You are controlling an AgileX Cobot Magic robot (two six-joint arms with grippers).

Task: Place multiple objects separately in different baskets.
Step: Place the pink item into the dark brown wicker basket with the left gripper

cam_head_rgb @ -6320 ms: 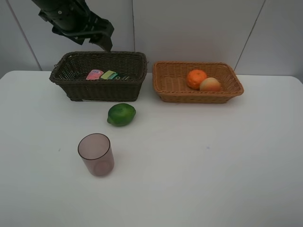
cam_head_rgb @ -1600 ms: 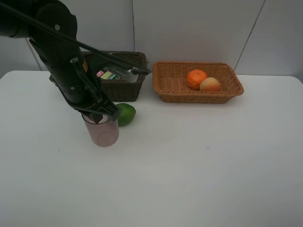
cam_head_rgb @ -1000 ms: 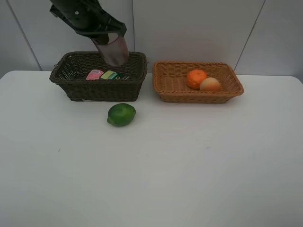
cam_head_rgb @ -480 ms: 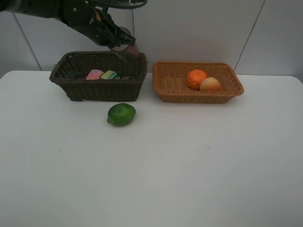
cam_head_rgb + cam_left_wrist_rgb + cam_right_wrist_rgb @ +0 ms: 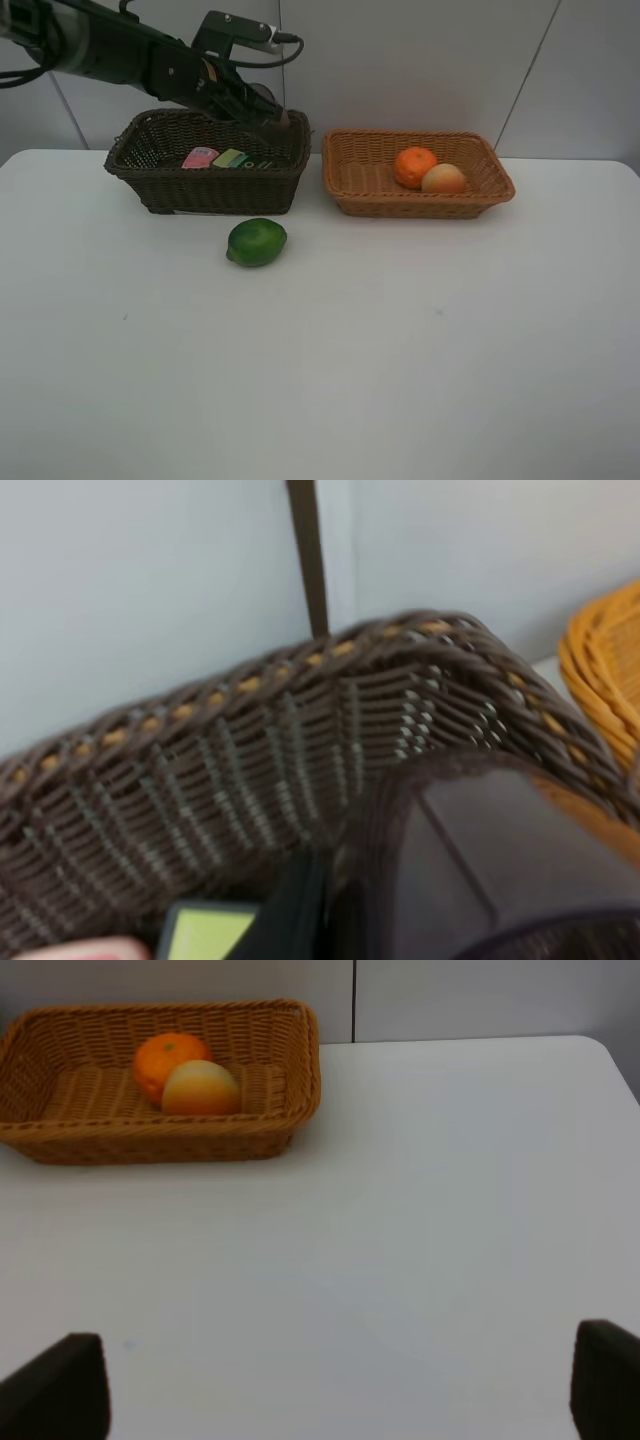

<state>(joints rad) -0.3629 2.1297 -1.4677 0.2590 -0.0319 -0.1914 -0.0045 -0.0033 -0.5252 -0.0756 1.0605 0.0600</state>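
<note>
The left gripper (image 5: 265, 108) is reaching over the right end of the dark basket (image 5: 215, 185) and is gripping the cup (image 5: 281, 119), which is hanging tilted just inside the rim there. In the left wrist view the cup (image 5: 500, 870) is filling the near corner, close against the basket's woven wall (image 5: 250, 770) (a dark finger is showing beside it, though only in part). A pink item (image 5: 200, 157) and a green-labelled one (image 5: 231, 158) are lying on the floor of that basket, apart from the cup. The lime (image 5: 257, 242) is sitting on the table (image 5: 400, 350) just in front of the dark basket. The tan basket (image 5: 420, 205) is standing beside the dark one and is holding the mandarin (image 5: 415, 165) and a pale fruit (image 5: 444, 179), the two touching. The right gripper (image 5: 330, 1385) is hovering over bare table with its jaws spread wide and holding nothing.
</note>
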